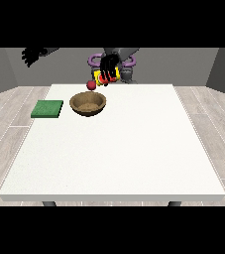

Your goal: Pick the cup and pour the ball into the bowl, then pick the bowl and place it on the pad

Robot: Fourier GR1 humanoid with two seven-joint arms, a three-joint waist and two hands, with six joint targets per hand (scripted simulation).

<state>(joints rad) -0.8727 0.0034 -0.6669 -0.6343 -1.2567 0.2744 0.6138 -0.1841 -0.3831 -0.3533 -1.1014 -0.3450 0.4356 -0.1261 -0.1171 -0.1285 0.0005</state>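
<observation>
Cup [106, 77] tilted, seemingly gripped by hand [109, 64] | ball [90, 85] above bowl [88, 103]

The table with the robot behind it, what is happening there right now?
One hand holds a tilted yellow and red cup above the far side of the table. A red ball is in the air just past the brown bowl. The green pad lies beside the bowl. The other hand hangs raised, holding nothing.
</observation>
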